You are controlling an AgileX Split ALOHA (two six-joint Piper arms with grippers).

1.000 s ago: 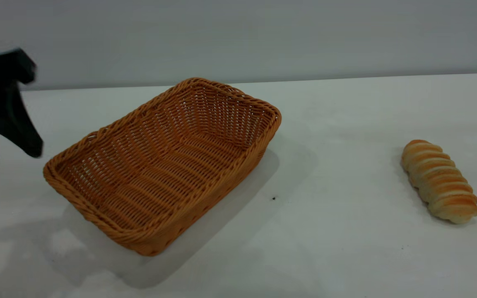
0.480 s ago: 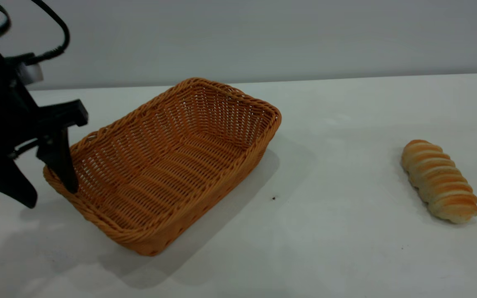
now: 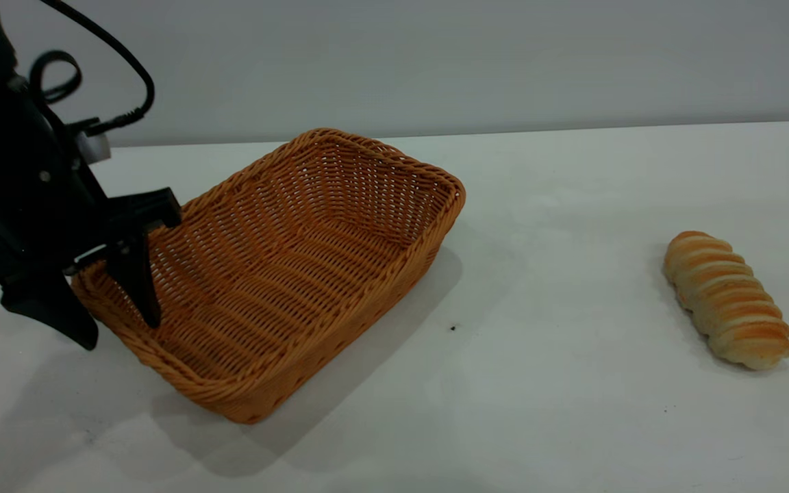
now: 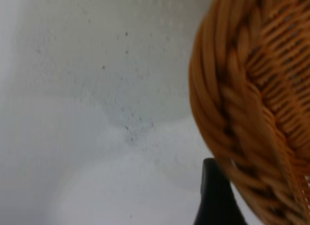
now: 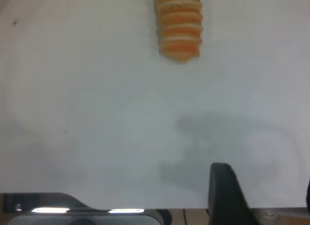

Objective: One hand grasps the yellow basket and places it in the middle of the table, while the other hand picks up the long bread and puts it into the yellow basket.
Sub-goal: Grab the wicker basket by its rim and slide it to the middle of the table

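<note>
The yellow basket (image 3: 278,274) sits left of the table's middle, turned at an angle. My left gripper (image 3: 120,332) is open and straddles the rim at its left corner, one finger inside the basket and one outside, tips close to the table. The left wrist view shows the braided rim (image 4: 232,113) close up beside one black finger (image 4: 215,198). The long bread (image 3: 727,298) lies on the table at the far right. My right gripper (image 5: 264,196) is out of the exterior view. It is open above bare table near the front edge, the bread (image 5: 178,26) well ahead of it.
The white table (image 3: 572,205) stretches between basket and bread, with a small dark speck (image 3: 453,328) on it. A grey wall stands behind. The left arm's cable (image 3: 127,75) loops above the gripper.
My left gripper has come in from the left edge and lowered over the basket's left corner rim. The basket and bread have not moved.
</note>
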